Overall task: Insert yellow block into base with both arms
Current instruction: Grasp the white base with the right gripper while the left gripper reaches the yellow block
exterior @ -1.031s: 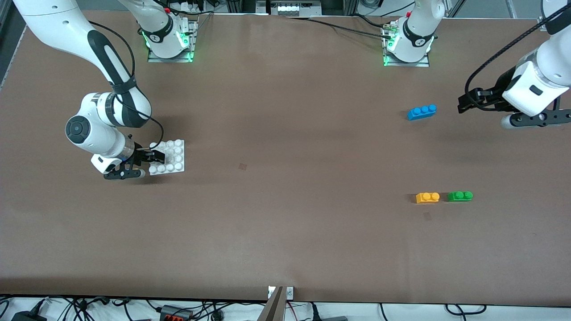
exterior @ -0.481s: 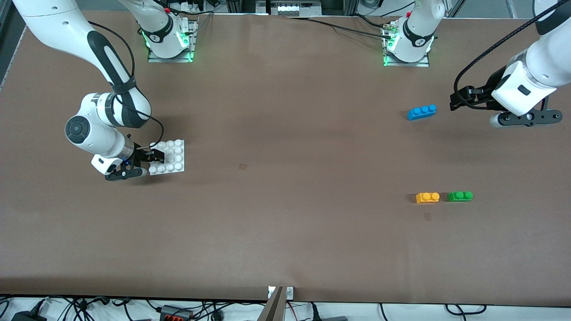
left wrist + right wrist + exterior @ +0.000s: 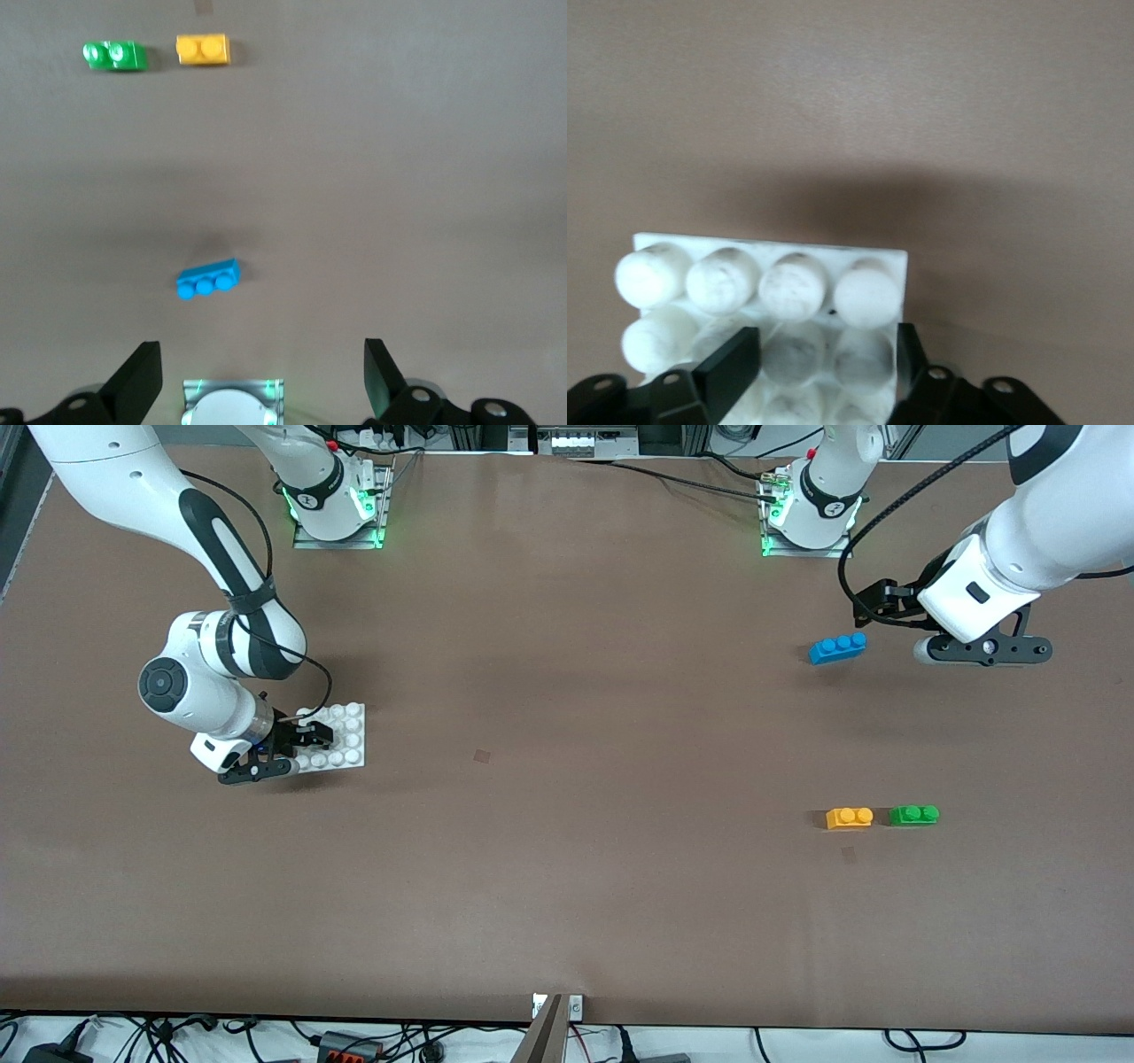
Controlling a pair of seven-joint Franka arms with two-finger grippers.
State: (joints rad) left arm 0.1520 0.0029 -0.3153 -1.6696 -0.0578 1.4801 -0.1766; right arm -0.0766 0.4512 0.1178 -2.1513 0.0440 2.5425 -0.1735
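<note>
The yellow block [image 3: 849, 817] lies on the table beside a green brick [image 3: 913, 814], toward the left arm's end; it also shows in the left wrist view [image 3: 202, 49]. My left gripper [image 3: 864, 607] is open and empty, in the air over the table close to the blue brick [image 3: 837, 647]. In the left wrist view [image 3: 261, 381] its fingers stand wide apart. The white studded base [image 3: 345, 735] lies flat toward the right arm's end. My right gripper [image 3: 310, 737] is low at its edge. In the right wrist view [image 3: 824, 359] its fingers [image 3: 726, 367] close on two stud rows of the base [image 3: 771, 252].
The blue three-stud brick [image 3: 207, 278] and the green brick [image 3: 113, 55] show in the left wrist view. The left arm's base plate [image 3: 806, 545] and the right arm's base plate [image 3: 337, 531] stand at the table's edge farthest from the front camera.
My left arm has swung toward the blue brick and the table's middle. My right gripper has shifted slightly at the base's edge. The base and the bricks have not moved.
</note>
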